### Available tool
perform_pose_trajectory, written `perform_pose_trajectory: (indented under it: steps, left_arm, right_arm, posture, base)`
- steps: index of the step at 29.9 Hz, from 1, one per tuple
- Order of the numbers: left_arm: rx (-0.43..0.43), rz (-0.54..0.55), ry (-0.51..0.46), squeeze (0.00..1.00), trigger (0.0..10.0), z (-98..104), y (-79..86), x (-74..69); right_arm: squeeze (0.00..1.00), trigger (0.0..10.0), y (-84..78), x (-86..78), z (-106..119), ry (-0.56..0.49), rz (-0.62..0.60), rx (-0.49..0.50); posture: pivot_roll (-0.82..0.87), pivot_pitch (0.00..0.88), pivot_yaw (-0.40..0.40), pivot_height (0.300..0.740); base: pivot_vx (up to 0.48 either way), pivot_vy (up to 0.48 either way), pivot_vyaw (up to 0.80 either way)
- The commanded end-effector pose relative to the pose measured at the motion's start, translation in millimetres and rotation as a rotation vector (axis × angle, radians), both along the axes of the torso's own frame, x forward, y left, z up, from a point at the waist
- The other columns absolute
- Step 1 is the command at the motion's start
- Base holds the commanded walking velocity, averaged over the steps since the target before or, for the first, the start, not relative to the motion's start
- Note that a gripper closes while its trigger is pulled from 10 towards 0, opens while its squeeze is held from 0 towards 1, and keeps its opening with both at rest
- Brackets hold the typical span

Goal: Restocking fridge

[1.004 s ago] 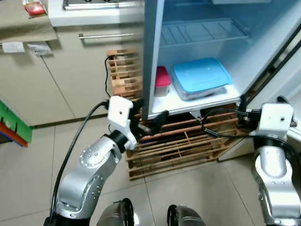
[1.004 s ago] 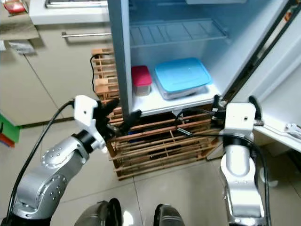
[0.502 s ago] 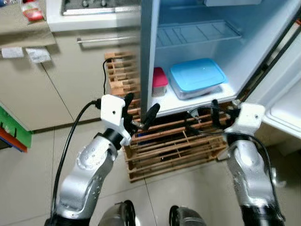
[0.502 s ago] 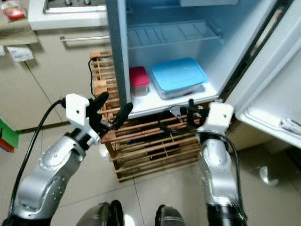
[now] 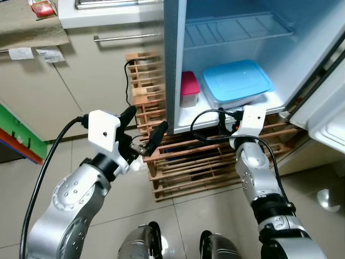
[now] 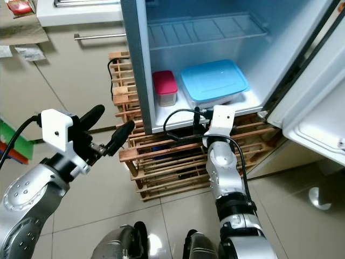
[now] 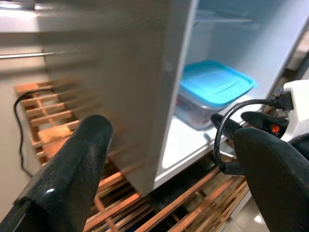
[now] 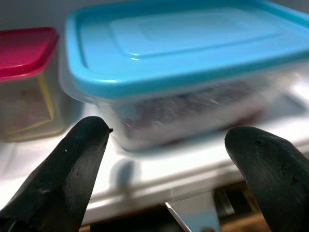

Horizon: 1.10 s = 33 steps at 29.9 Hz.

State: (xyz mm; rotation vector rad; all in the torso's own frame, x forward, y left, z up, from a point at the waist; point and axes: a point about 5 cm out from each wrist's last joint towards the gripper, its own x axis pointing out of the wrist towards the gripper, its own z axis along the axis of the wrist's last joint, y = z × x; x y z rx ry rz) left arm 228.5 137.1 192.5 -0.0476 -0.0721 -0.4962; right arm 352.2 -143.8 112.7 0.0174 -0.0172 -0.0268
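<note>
R fingers: my right gripper (image 8: 164, 159) has its two black fingers (image 8: 58, 169) spread wide apart, nothing between them. They point straight at the blue-lid container, close to it but not touching.
R arm: silver, reaching fwd to the front edge of the fridge's bottom shelf (image 5: 200, 117); white wrist block just below that edge, black cable looped beside it.
L fingers: my left gripper (image 5: 143, 129) is also spread wide and empty, fingers (image 7: 72, 169) aimed at the fridge's side wall. It hangs in the air to the left of the fridge, over the wooden pallet.
L arm: silver, bent, raised in front of me; white wrist block w/ thick black cable running off it.
Blue-lid container (image 5: 236, 82): clear rectangular box w/ blue lid, dark contents, flat on the bottom shelf inside the open fridge, toward the right.
Red-lid container (image 5: 188, 88): smaller clear box, red lid, on the same shelf, just beside the blue one on its left.
Fridge (image 6: 135, 65): open; white inside, wire rack above the bottom shelf. Door (image 6: 318, 108) swung out to my right.
Pallet (image 6: 161, 162): stacked wooden slats under and left of the fridge; black cord lies over the slats.
Room: beige cabinets (image 5: 70, 81) at left w/ a metal handle bar, white surface above; beige tiled floor (image 5: 205, 216).
</note>
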Motion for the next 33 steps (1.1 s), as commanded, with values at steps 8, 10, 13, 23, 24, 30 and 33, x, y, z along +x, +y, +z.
perform_pose_trajectory:
  steps: [8, 10, 13, 23, 24, 30, 33]
  left_arm:
    - [-0.009, 0.01, 0.027, 0.0, 10.0, 3.6, 0.8, -6.8]
    - [-0.012, 0.013, 0.033, 0.0, 10.0, 4.0, 0.7, -7.2]
    - [-0.012, 0.014, 0.038, 0.0, 10.0, 4.6, 0.8, -7.4]
    - [-0.011, -0.003, 0.05, 0.0, 10.0, 2.3, -2.4, -0.2]
    - [-0.021, -0.015, 0.059, 0.0, 10.0, 1.1, -3.8, 0.4]
    - [-0.05, -0.045, 0.087, 0.0, 10.0, -9.1, -12.0, 18.6]
    - [-0.05, -0.032, 0.085, 0.0, 10.0, -11.6, -13.7, 25.9]
  right_arm:
    - [0.0, 10.0, -0.7, 15.9, 11.2, -0.033, 0.012, -0.106]
    - [0.0, 10.0, -1.0, 20.5, 15.1, -0.041, 0.021, -0.132]
    - [0.0, 10.0, -3.1, 25.9, 21.9, -0.055, 0.029, -0.173]
    - [0.0, 10.0, -1.8, 27.2, 45.2, -0.188, 0.033, -0.104]
    - [0.0, 10.0, -1.2, 24.5, 45.0, -0.201, 0.035, -0.088]
    - [0.0, 10.0, -1.2, -26.2, 30.1, -0.196, 0.041, -0.012]
    - [0.0, 10.0, -4.4, -36.9, 30.3, -0.202, 0.036, -0.012]
  posture:
    - [0.16, 0.296, 0.032, 0.74]
    - [0.17, 0.296, 0.034, 0.74]
    - [0.17, 0.295, 0.035, 0.74]
    - [0.12, 0.247, 0.008, 0.74]
    - [0.11, 0.242, 0.006, 0.74]
    - [0.01, 0.144, -0.023, 0.74]
    - [-0.02, 0.115, -0.023, 0.74]
  base:
    - [0.0, 0.0, 0.0]
    - [0.0, 0.0, 0.0]
    - [0.0, 0.0, 0.0]
    - [0.0, 0.0, 0.0]
    - [0.0, 0.0, 0.0]
    - [0.0, 0.0, 0.0]
    - [0.0, 0.0, 0.0]
